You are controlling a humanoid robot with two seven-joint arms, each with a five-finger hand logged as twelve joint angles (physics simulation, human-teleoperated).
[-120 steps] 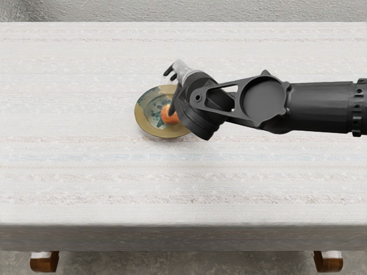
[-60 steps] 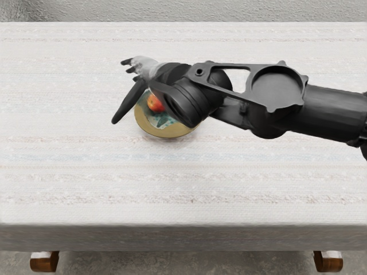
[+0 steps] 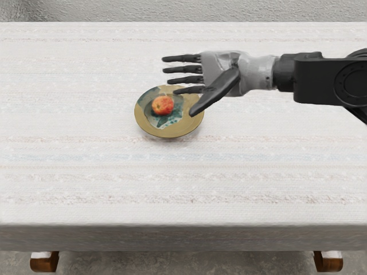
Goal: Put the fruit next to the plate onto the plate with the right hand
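One fruit (image 3: 163, 105) on one plate (image 3: 150, 126)

Clearance around the plate (image 3: 148, 122) on the table (image 3: 183, 189). The right hand (image 3: 213, 75), fingers spread, hangs over the plate's far right rim and blocks approach from that side. The fruit (image 3: 163, 105) occupies the plate's centre. Left of the plate and on its near side, the tabletop is open for passage.

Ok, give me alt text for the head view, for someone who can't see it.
A red-orange fruit lies on a round yellow-rimmed plate on a pale table. The right robot hand extends in from the right, fingers spread and holding nothing, its thumb overlapping the plate's right rim.
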